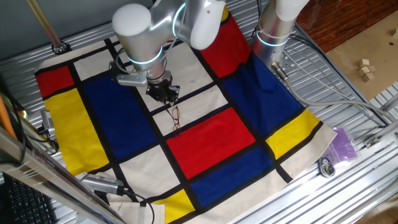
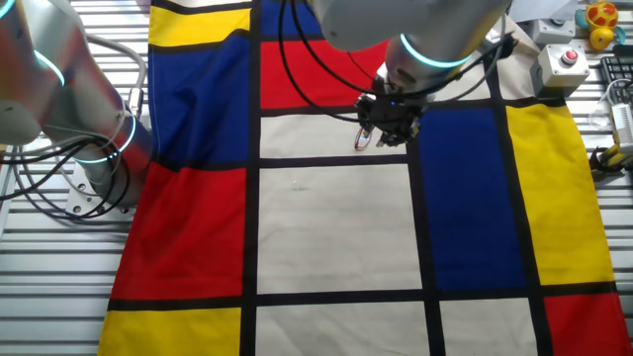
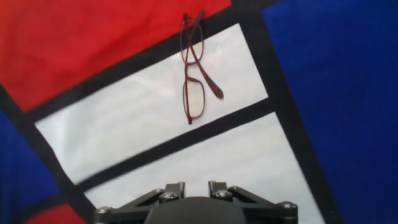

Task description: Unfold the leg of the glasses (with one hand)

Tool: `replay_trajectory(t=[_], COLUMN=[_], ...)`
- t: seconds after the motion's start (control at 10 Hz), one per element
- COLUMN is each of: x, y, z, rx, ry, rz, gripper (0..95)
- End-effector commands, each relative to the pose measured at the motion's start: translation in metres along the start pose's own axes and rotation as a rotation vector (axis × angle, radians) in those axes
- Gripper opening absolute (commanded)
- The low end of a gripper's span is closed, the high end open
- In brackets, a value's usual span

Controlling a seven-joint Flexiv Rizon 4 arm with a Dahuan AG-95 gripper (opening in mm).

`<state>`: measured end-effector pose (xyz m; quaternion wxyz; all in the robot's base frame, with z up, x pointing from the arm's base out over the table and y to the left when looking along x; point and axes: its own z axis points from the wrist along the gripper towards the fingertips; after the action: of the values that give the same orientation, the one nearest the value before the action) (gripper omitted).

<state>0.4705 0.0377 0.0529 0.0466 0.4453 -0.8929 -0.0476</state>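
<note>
The glasses (image 3: pixel 193 93) lie on a white square of the checkered cloth (image 3: pixel 124 130), their top end on the black stripe by a red square. They are thin, reddish-brown and wire-rimmed. One leg (image 3: pixel 208 81) lies folded slantwise across the frame, its tip sticking out to the lower right. In one fixed view the glasses (image 1: pixel 176 119) sit just in front of my gripper (image 1: pixel 165 94). In the other they (image 2: pixel 363 138) peek out beside the gripper (image 2: pixel 386 127). The hand view shows the gripper (image 3: pixel 196 185) hanging above the cloth, short of the glasses, narrowly open and holding nothing.
A second arm's base (image 1: pixel 273 31) stands at the cloth's far edge. A purple object (image 1: pixel 343 143) and a round metal part (image 1: pixel 326 167) lie off the cloth on the slatted table. A red-button box (image 2: pixel 559 64) sits near the yellow strip. A grey tool (image 1: pixel 102 185) rests at the front.
</note>
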Motion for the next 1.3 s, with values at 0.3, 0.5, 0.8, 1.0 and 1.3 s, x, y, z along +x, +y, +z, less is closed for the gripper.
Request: replay_trajectory(t=[0.3,0.5,0.8,1.0,1.3], x=[0.015,0.015,0.015,0.015,0.015], y=[-0.006,-0.006,-0.006,-0.006,-0.006], z=[-0.004,-0.004,-0.004,-0.004,-0.004], rx=[0.000,-0.014,-0.039,-0.050,-0.058], ry=[0.024,0.035,-0.026,-0.053,-0.064], rz=[-0.043,-0.095,-0.216,-0.216,-0.205], gripper=[19.0,19.0,19.0,19.0,19.0])
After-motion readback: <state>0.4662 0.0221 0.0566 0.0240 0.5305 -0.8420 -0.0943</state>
